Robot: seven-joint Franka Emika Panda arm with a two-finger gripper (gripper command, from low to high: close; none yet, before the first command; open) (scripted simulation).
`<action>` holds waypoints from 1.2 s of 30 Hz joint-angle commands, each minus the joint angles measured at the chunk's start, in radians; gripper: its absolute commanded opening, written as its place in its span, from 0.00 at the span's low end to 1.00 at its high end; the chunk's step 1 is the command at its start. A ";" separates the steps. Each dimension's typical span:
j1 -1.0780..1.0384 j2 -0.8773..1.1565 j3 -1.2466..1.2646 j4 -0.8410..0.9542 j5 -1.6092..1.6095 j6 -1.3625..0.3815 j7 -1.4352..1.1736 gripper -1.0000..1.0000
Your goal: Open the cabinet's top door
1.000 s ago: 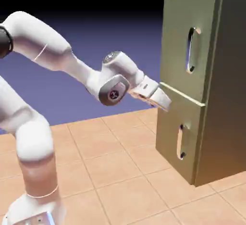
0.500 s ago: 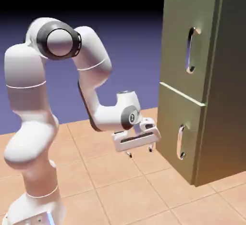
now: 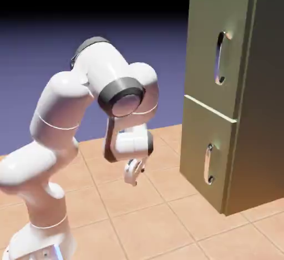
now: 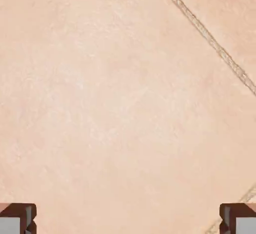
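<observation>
The olive-green cabinet (image 3: 260,114) stands at the right of the exterior view, both front doors shut. Its top door (image 3: 202,48) is the taller upper panel, with a long vertical silver handle (image 3: 221,58). The shorter lower door (image 3: 194,148) has a smaller handle (image 3: 209,164). My gripper (image 3: 133,180) hangs low over the tiled floor, pointing down, well left of the cabinet and below the top door's handle. In the hand view the gripper (image 4: 128,220) is open: both fingertips (image 4: 17,219) stand at the bottom corners with only floor tile between them. No cabinet shows in that view.
The floor is tan tile (image 3: 144,220) with thin grout lines (image 4: 205,33). My own folded arm (image 3: 83,103) fills the left and middle of the exterior view, its base at the lower left. A strip of floor separates the hand from the cabinet's front.
The hand has dropped from beside the seam between the doors down toward the floor and swung left, away from the cabinet. The arm has folded over itself. The jaws stayed open.
</observation>
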 commanded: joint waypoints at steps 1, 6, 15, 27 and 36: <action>-0.030 0.036 0.036 0.006 -0.040 -0.012 -0.034 0.50; -0.178 0.216 0.217 0.035 -0.239 -0.071 -0.202 0.50; -0.446 0.539 0.544 0.088 -0.596 -0.177 -0.505 0.50; -0.699 0.877 0.879 0.181 -0.998 -0.288 -0.829 0.50; -0.663 0.825 0.901 0.164 -1.069 -0.452 -0.722 0.00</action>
